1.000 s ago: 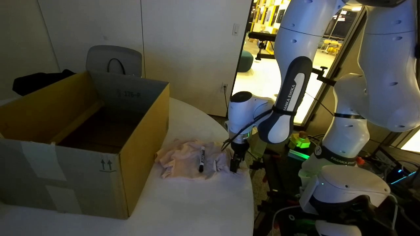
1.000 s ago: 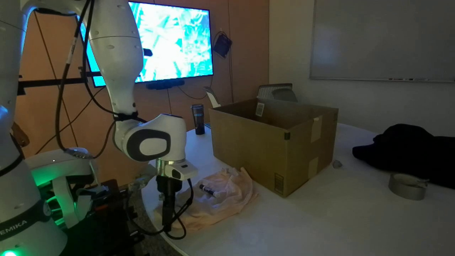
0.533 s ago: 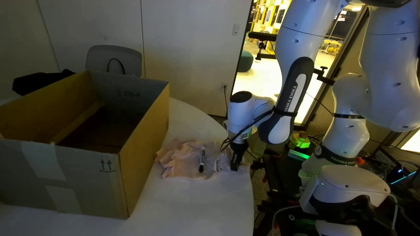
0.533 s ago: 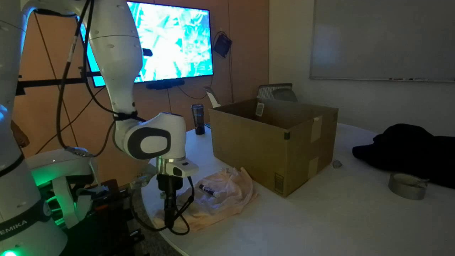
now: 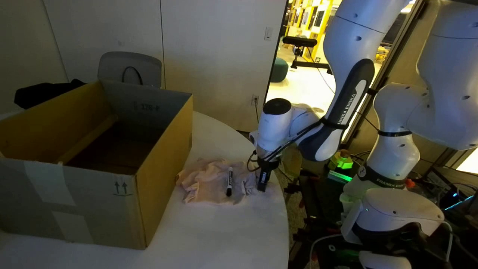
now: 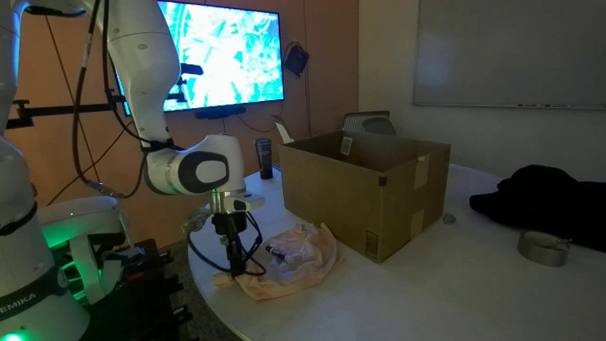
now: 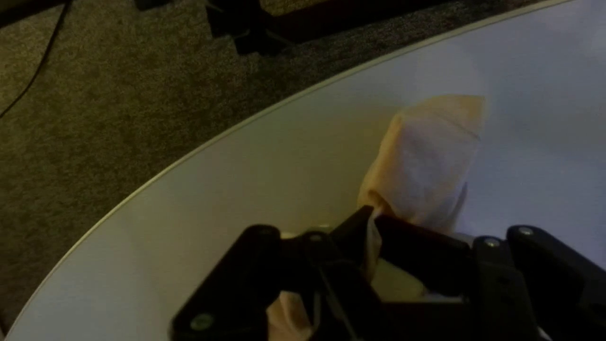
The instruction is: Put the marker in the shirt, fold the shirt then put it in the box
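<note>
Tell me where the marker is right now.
In an exterior view, the marker lies on the crumpled pink shirt, with the cardboard box to its left in the picture and the gripper to its right.

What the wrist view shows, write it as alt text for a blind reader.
A black Robotiq gripper pinches a fold of the peach shirt over a white table. Beyond the table's curved edge lies speckled carpet.

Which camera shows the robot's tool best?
The wrist view: it shows the tool close up, pinching a fold of the shirt. Both exterior views show the tool smaller, side-on, the pinch hard to make out.
</note>
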Available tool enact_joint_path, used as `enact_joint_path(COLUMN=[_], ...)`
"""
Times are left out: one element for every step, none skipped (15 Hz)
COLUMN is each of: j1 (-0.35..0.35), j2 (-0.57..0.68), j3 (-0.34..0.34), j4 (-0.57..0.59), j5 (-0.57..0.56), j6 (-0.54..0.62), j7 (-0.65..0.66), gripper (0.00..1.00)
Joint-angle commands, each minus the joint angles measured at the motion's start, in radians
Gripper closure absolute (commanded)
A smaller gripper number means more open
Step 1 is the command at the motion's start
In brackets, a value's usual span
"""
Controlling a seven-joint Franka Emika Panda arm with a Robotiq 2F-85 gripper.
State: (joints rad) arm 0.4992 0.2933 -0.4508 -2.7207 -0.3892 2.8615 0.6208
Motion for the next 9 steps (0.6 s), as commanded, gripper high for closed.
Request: enact_joint_path(j1=[0.161,0.186,0.203,0.211,0.214,0.219,0.223,0.06,0.033], j2=[-0.131,-0.159,-0.178,-0.187,-0.198,-0.188,-0.182,-0.167,-0.14], j3=[-0.164,-0.187,-0.194,-0.185,-0.176,-0.159,-0.149,0.03,0.078], j4=[0.013,0.029,0.048,0.067,0.085,0.11,0.133,0.172,0.206], j5=[-0.214,-0.268,-0.306,-0.316,-0.315,-0.292,-0.272,-0.277,-0.258], j6=[-0.11,-0.144,-0.178,-0.198,-0.218,-0.223,-0.231,-0.244,-0.253], j7=[0.17,0.216,0.262,0.292,0.309,0.324,0.326,0.351,0.357], gripper=[0.99,0.99,1.0,1.0,1.0,1.0,1.0,1.0,1.0])
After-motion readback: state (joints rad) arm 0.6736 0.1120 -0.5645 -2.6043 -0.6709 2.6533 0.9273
